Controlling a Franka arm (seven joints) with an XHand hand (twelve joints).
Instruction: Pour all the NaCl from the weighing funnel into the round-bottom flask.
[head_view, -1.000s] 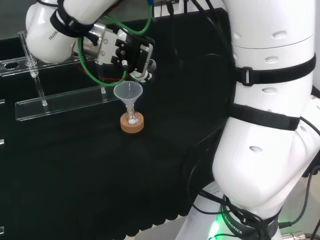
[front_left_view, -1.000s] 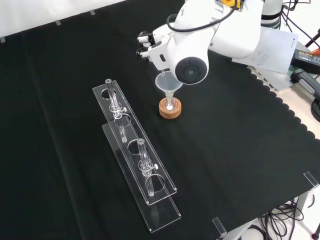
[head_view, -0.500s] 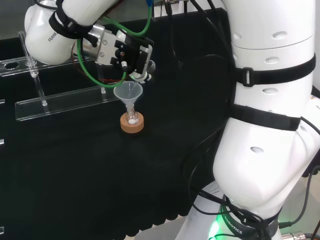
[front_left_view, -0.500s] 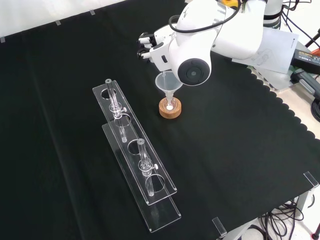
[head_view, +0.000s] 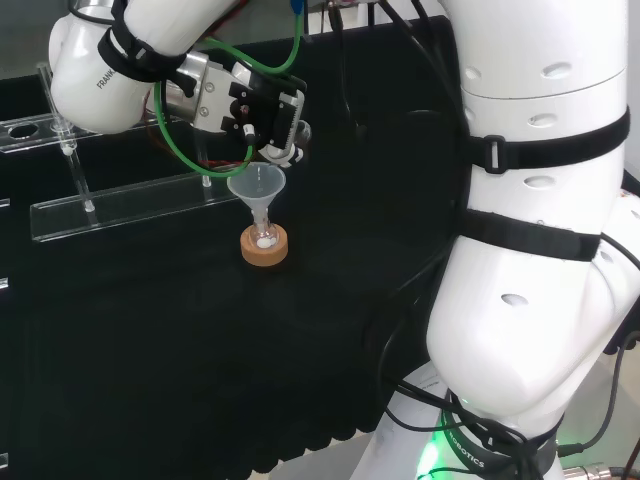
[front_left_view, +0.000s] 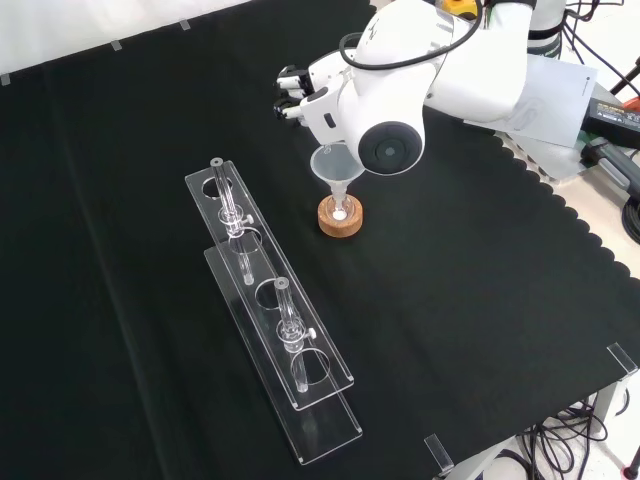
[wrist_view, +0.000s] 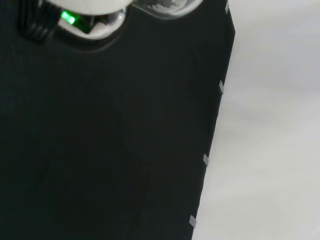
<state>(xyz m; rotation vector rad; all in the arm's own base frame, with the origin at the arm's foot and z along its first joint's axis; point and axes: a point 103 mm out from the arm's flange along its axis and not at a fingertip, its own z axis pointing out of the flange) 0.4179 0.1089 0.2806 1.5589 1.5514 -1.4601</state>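
Front view, near to far: a clear two-tier rack at seven o'clock of the cork stand (front_left_view: 340, 217). On the stand sits the round-bottom flask (front_left_view: 341, 211), a clear funnel (front_left_view: 337, 168) in its neck. Beyond, at eleven o'clock, the hand (front_left_view: 298, 92) hovers; its fingers I can't make out.

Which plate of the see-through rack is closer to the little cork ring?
The upper, holed plate in the front view. Its right long edge lies nearest the cork ring; the other plate, lower in that view, is the rack's base.
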